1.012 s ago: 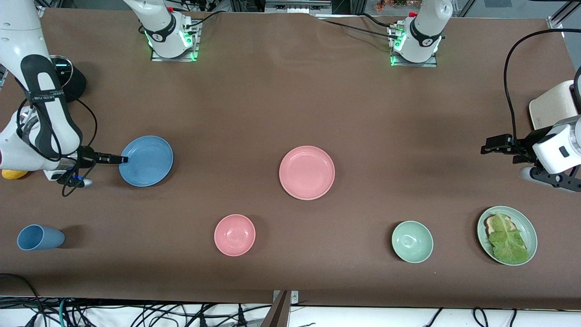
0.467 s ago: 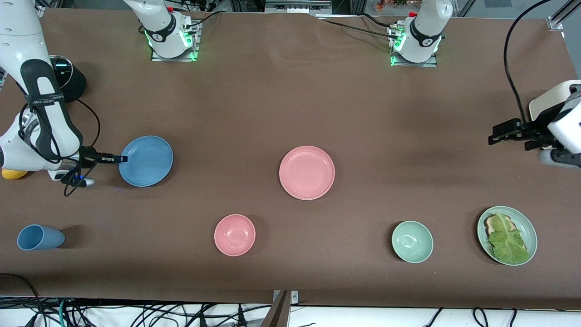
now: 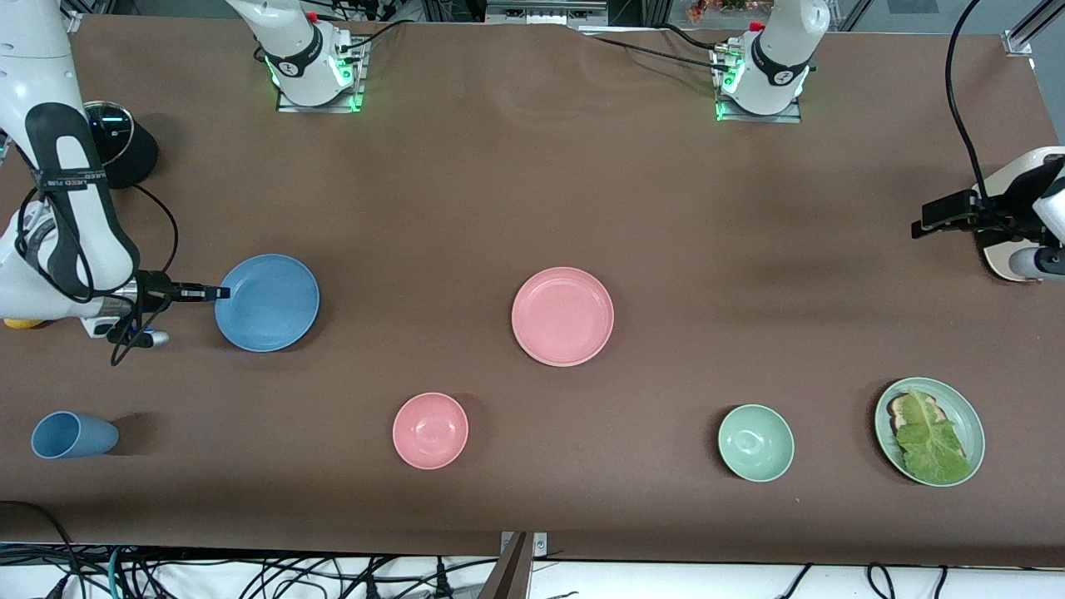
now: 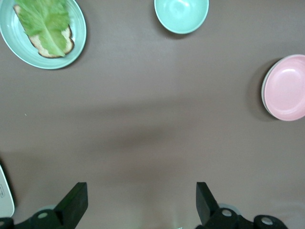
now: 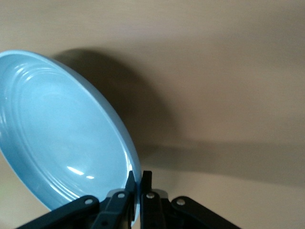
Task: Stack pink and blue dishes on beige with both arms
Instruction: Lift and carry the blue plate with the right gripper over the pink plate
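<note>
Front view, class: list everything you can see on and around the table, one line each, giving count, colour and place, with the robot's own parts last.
blue plate: one, blue, toward the right arm's end, rim pinched by the right gripper.
pink plate: one, pink, mid-table.
pink bowl: one, pink, nearer the camera than the pink plate.
green bowl: one, pale green, toward the left arm's end.
green plate: one, pale green, beside the green bowl, holding toast and lettuce.
blue cup: one, blue, on its side, nearer the camera than the blue plate.
toaster: one, cream, at the left arm's end.
black round device: one, at the right arm's end.
right gripper: shut on the blue plate's rim.
left gripper: open, above the table near the toaster.
</note>
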Controlling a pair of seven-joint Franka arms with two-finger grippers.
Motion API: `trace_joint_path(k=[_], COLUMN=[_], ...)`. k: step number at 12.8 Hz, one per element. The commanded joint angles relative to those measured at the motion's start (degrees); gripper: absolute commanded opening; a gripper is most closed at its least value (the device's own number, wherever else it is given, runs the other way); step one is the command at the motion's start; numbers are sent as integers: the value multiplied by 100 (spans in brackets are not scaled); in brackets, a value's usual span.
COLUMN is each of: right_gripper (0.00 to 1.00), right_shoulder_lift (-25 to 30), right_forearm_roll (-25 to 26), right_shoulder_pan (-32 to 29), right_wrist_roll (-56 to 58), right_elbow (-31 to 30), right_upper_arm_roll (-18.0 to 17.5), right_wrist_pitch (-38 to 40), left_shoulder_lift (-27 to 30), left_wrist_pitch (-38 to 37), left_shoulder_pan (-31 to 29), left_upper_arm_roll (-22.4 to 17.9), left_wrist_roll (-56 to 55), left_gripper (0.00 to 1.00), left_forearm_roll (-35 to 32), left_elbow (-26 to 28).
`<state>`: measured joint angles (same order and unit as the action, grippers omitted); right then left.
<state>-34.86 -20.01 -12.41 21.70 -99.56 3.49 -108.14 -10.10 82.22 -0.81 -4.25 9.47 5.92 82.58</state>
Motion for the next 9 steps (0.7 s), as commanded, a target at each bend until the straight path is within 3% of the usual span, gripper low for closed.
trace_joint_path(k=[1,4,7,9], right_gripper=[0,0,0,0], right_shoulder_lift=[85,216,208,147], right_forearm_roll=[-64,-47,-55,-64], right_shoulder_pan=[45,72,422,983], right_wrist_roll=[-419,-1534,-3026,-4169], right_elbow=[690,877,912,895], right_upper_arm_roll=[-409,-1155,-1850,-2027], right_wrist_pitch=[801,778,138,-398], left_shoulder_lift=[218,315,447,534], left_wrist_pitch=[-162,-153,-144,-136], left_shoulder_pan=[10,-7,10,80], left_upper_arm_roll=[55,55,55,125], left_wrist_roll=[19,-7,-16,2], left_gripper=[100,100,100,100], left_forearm_roll=[-161,-179,-196,-615], left_elbow=[363,382,373,355])
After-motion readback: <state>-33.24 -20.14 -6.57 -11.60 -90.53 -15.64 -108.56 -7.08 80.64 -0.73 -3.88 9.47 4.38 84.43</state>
